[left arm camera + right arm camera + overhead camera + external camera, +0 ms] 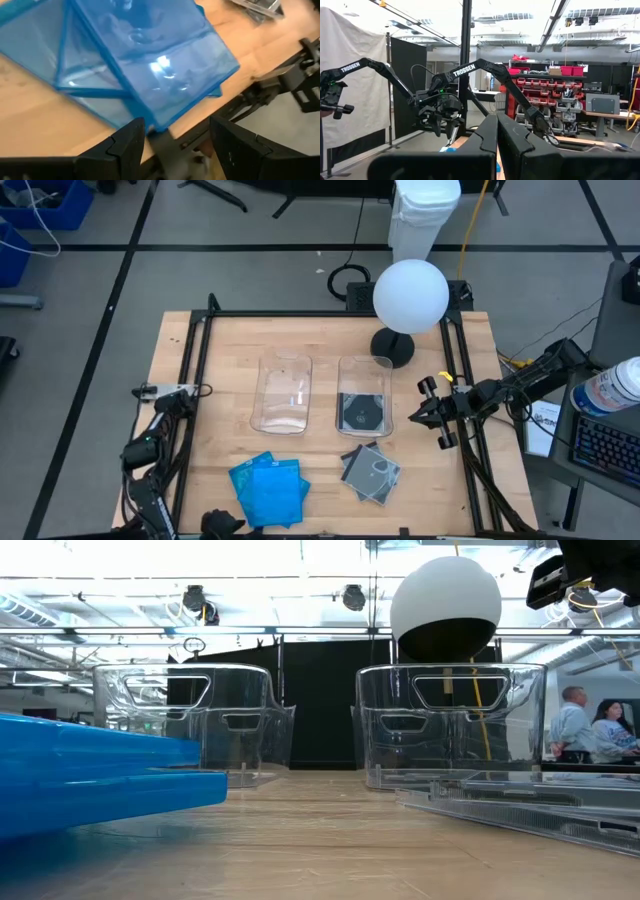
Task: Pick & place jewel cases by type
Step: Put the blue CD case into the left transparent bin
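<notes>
Several bright blue jewel cases (268, 488) lie in a loose overlapping pile near the table's front edge. To their right lies a small pile of clear grey jewel cases (371, 472). One dark case with a disc (362, 412) lies flat in the right-hand clear bin (364, 370). The left-hand bin (283, 392) holds nothing. My left gripper (177, 135) is open at the front edge, slanting down. Its fingers stand on either side of the near corner of the top blue case (160, 122). My right gripper (497, 135) is shut and raised at the table's right edge (428, 415).
A white globe lamp (410, 295) on a black base (392, 347) stands behind the right-hand bin. Black frame rails (200, 380) run along the table's sides. Bare wood lies between the bins and the two piles. Two people (590, 725) are in the room beyond.
</notes>
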